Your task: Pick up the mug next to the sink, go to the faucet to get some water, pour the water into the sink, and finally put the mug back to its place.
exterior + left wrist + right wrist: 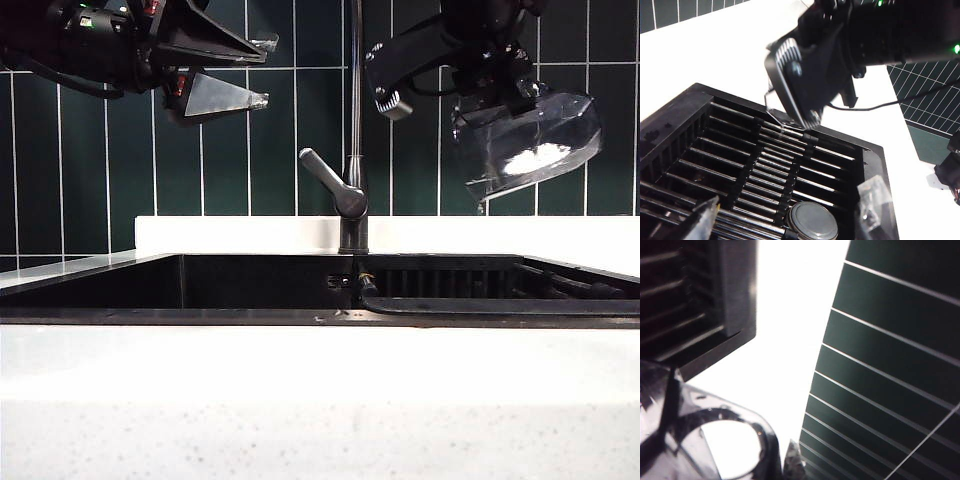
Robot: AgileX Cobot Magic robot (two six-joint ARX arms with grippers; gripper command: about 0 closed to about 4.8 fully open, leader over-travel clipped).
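Note:
My right gripper [497, 98] hangs high at the right, shut on the clear faceted mug [535, 148], which is tilted steeply above the right part of the black sink [200, 285]. The mug [715, 440] fills the near corner of the right wrist view beside one fingertip [792, 465]. I cannot tell whether it holds water. The grey faucet [354, 150] rises at the middle, its lever handle [325, 175] angled up to the left. My left gripper [262, 70] is open and empty, high at the left. Between its fingertips [705, 220] shows a round grey disc in the sink.
A dark slatted rack [765, 165] lies in the sink's right half. White speckled stone [320, 400] frames the basin in front and white counter [790, 315] runs behind. Dark green tiles [100, 150] cover the wall. The right arm's black housing [810, 75] hangs above the rack.

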